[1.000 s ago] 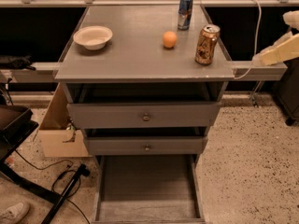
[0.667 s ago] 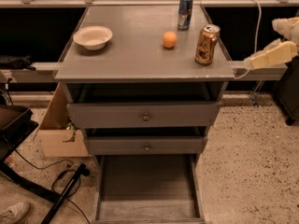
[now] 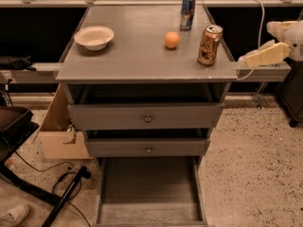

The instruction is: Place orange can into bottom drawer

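The orange can (image 3: 209,45) stands upright near the right front edge of the grey cabinet top (image 3: 137,56). It is orange-brown with a silver top. My cream-coloured gripper (image 3: 248,59) comes in from the right, just off the cabinet's right edge. It points left at about the height of the can's top, a short gap away and not touching it. The bottom drawer (image 3: 149,212) is pulled out below the two knobbed drawers, a shallow grey tray with nothing in it.
A blue-silver can (image 3: 187,12), a round orange fruit (image 3: 172,39) and a white bowl (image 3: 94,37) also stand on the top. A cardboard box (image 3: 59,134) and cables (image 3: 66,183) lie at the lower left. A speckled floor is to the right.
My gripper has moved left and slightly down, closer to the cabinet's right edge and the orange can. The can and drawers have not moved.
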Robot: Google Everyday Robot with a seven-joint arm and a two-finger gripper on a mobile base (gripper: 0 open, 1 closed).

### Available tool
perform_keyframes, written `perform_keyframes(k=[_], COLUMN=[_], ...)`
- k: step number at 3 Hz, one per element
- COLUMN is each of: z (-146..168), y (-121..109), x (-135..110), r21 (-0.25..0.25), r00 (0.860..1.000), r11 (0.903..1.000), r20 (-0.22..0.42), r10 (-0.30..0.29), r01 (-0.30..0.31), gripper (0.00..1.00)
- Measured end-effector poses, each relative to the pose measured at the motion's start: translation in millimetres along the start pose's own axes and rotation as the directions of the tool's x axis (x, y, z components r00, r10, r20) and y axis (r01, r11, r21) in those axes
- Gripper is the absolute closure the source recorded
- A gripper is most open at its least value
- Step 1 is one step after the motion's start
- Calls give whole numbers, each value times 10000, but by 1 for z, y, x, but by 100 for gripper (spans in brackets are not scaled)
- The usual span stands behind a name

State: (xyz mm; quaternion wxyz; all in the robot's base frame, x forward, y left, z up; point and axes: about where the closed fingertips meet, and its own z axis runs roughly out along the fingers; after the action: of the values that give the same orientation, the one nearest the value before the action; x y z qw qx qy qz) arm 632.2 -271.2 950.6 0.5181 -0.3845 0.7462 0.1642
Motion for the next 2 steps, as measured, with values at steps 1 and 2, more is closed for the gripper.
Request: perform_keyframes(k=[1,2], z=[34,78], y=[-22,-44], x=[-2,-8], r21=[-367,-958], r00=[9954,9861], r11=[9988,9939], r20=[883,1514], r10=[361,692], r01=[-329,-550], gripper=[0,0])
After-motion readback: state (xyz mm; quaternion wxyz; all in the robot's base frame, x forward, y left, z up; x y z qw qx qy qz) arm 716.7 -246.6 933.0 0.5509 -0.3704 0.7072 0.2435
